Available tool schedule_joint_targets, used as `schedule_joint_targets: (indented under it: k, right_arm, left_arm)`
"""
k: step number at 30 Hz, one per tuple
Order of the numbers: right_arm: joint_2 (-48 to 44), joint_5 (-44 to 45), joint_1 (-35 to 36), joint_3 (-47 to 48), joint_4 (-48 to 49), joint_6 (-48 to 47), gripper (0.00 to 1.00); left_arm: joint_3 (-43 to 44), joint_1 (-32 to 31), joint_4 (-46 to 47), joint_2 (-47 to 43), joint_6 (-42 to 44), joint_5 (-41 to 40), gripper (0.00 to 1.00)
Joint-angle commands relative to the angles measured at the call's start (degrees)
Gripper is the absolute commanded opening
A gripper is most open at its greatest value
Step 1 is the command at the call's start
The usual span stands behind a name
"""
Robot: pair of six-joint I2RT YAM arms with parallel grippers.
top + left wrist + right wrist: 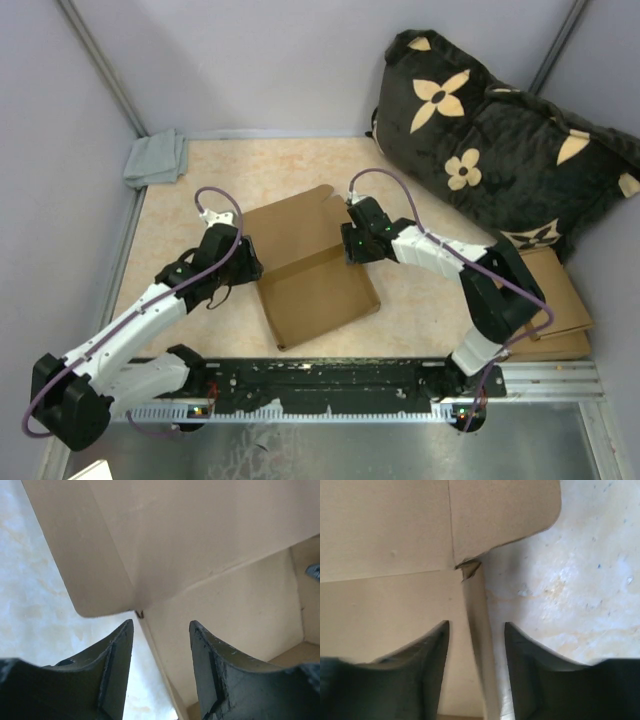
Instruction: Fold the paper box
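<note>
The box (315, 295) lies open in the middle of the table (190, 210), between the two arms. Its long axis runs near to far, with the far end, the lid panel, swung a little to the left.

The step in hand looks like gripping the raised side walls to straighten the box at the crease between base and lid. The left gripper (240, 262) stands released, its jaws astride the box's left edge without pinching it. The right gripper (352, 243) does the same on the right edge, also unclenched. Both walls already stand up.

Next, both grippers likely need to close on the thin card together, then turn the box evenly so it sits straight.
</note>
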Motion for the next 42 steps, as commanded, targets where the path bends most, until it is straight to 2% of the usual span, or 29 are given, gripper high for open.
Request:
schedule_joint_targets:
  k: [1, 2, 8, 13, 17, 22, 30, 32, 35, 38, 42]
  right_arm:
    - [4.9, 2.5, -0.4, 4.2, 0.2, 0.5, 0.28]
    - [5.5, 3.0, -0.5, 4.3, -0.1, 1.4, 0.19]
    - [0.9, 6.5, -1.4, 0.4, 0.6, 8.5, 0.07]
    - [-2.8, 7.2, -1.4, -3.0, 1.3, 12.8, 0.06]
    - [-3.1, 8.8, -1.4, -3.5, 0.1, 13.1, 0.07]
    - [-2.7, 9.2, -1.4, -3.2, 0.0, 13.0, 0.13]
    - [-1.0, 8.7, -1.4, -0.1, -0.6, 12.4, 0.33]
    - [-0.9, 9.7, -1.4, 1.1, -1.6, 12.2, 0.41]
    - [-0.7, 11.1, -1.4, 2.1, -3.0, 11.5, 0.43]
    - [0.2, 10.6, -1.4, 2.6, -3.2, 10.7, 0.33]
    - [2.8, 8.7, -1.4, 3.6, -3.8, 10.4, 0.11]
  left_arm:
    - [-2.3, 0.0, -2.8, -0.7, -0.9, 4.3, 0.55]
    - [-2.2, 0.0, -2.8, -0.5, -0.9, 4.4, 0.55]
    - [-0.3, 0.0, -0.5, 3.2, 0.5, 3.7, 0.54]
    - [2.4, 0.0, 1.8, 10.5, 2.4, 3.3, 0.54]
    - [4.8, 0.0, 2.1, 14.9, 4.7, -0.8, 0.54]
    - [6.4, 0.0, 3.7, 18.0, 5.9, -1.7, 0.54]
    - [5.9, 0.0, 7.4, 21.9, 6.6, -2.3, 0.51]
    - [6.1, 0.0, 8.1, 22.7, 6.9, -2.2, 0.51]
    - [6.8, 0.0, 8.6, 24.5, 7.2, -1.6, 0.49]
    - [7.7, 0.0, 9.1, 26.4, 7.3, -0.8, 0.41]
    - [9.0, -0.1, 9.3, 28.3, 7.1, -0.8, 0.23]
